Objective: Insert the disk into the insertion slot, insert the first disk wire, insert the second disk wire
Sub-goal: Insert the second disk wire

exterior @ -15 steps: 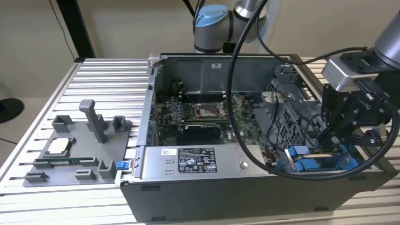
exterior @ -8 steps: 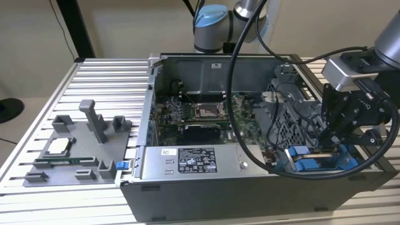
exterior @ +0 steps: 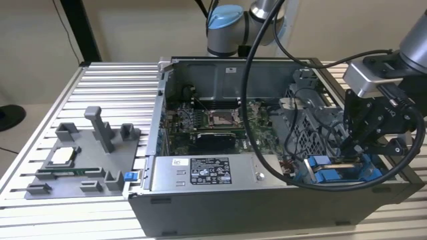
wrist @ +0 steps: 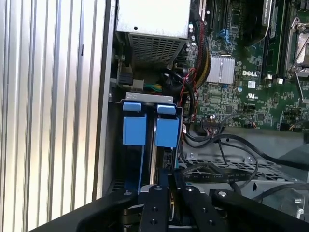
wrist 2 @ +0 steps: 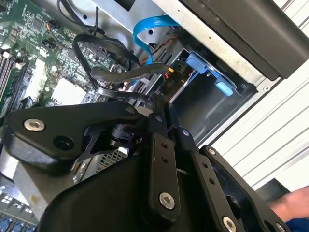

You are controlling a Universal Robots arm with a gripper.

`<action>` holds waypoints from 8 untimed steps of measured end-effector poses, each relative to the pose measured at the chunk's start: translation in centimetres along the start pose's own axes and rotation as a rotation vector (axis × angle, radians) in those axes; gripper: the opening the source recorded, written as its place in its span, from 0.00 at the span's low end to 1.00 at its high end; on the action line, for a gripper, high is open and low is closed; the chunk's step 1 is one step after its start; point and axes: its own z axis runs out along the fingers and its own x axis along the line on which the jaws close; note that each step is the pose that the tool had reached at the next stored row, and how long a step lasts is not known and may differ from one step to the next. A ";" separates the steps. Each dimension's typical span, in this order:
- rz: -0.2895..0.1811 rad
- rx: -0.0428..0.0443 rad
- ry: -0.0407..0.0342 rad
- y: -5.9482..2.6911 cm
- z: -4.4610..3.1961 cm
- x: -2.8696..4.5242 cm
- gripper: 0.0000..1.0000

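The claw hangs inside the open computer case, at the exterior view's right, directly above the insertion slot with its blue rails. Its fingers look drawn close together, but whether they grip anything I cannot tell. In the first wrist view the slot shows two blue tabs side by side beside the motherboard. The second wrist view adds a blue ribbon cable looping above the bay. The grey fixture tray sits on the table, well apart, on the left.
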 end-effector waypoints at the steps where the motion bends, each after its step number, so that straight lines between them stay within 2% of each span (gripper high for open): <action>1: 0.001 0.0007 0.0000 0.00 0.01 0.00 0.00; 8: 0.009 0.0070 0.0001 0.00 0.07 -0.01 0.00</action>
